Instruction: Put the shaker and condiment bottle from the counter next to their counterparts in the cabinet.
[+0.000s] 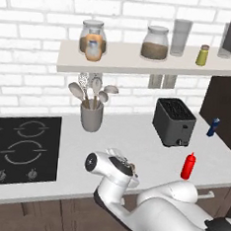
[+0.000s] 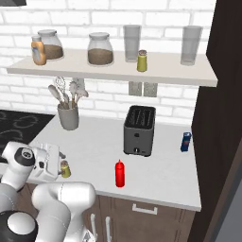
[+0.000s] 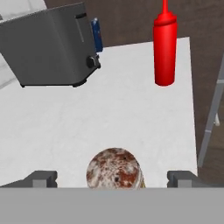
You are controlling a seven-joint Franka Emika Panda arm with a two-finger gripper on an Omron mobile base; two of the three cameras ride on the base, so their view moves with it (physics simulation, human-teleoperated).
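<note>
With its jaws spread wide, the gripper (image 3: 113,179) straddles the shaker (image 3: 114,170) on the white counter (image 3: 87,127), one dark fingertip (image 3: 40,178) on each side of the mottled brown cap and neither touching it; the right base view shows the same yellow-green shaker (image 2: 65,168) standing upright just beside the hand at the counter's front edge. Beyond it on the counter, well apart, stands the red condiment bottle (image 2: 120,173) with its conical nozzle, also upright near the front edge (image 1: 188,166). Behind the bottle sits the dark grey toaster (image 2: 140,130), and a small blue bottle (image 2: 186,141) stands near the dark side panel. A grey utensil holder (image 1: 91,116) with spoons and a whisk stands by the black cooktop (image 1: 20,149). Above, the open beige shelf (image 1: 141,65) on the white brick wall carries the second shaker (image 1: 202,55), the orange bottle (image 1: 93,47), two lidded glass jars (image 1: 155,43) and two tall tumblers (image 1: 181,37).
</note>
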